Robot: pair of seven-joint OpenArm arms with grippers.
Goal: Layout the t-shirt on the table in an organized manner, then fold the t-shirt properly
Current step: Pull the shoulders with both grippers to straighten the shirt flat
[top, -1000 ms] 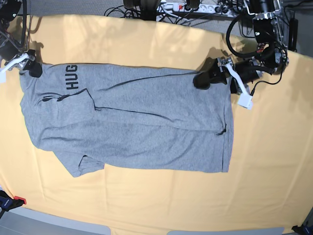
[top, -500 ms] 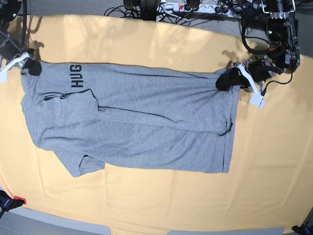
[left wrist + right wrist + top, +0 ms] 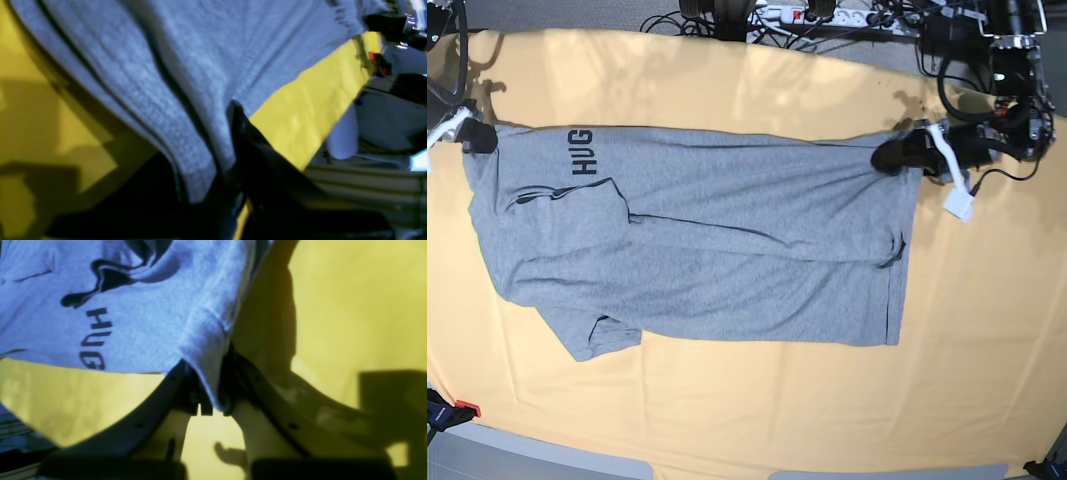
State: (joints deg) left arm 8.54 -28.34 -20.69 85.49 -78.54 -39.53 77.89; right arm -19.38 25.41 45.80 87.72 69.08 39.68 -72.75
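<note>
A: Any readable text?

B: One print only: black block capitals "HUG" (image 3: pixel 582 152) on the t-shirt (image 3: pixel 707 250), near its far edge on the base view's left. Same three letters show in the right wrist view (image 3: pixel 93 338); the print runs to the fabric edge there, and I can't tell if more letters follow. No brand tag visible.

A: Counts?

B: One t-shirt, one table (image 3: pixel 757 80), two grippers. Past the table's far edge there's one white power strip (image 3: pixel 777 14) in a tangle of black cables; can't count those.

A: Where's the shirt?

B: Held up by its two far corners over the yellow-orange table, spread lengthwise across the base view, grey, wrinkled, with long creases running along it. One sleeve (image 3: pixel 592 335) sticks out toward the near edge at lower left.

A: Tool state?

B: Right gripper (image 3: pixel 474 135) is clenched on the shirt's far-left corner; the wrist view shows a fold of grey fabric pinched between its fingers (image 3: pixel 233 373). Left gripper (image 3: pixel 897 155) is clamped on the far-right corner of the shirt; its wrist view is blurry but shows grey cloth (image 3: pixel 200 100) running down into the dark jaws. Both corners sit on the far edge, well apart, with the edge between them stretched nearly straight.
</note>
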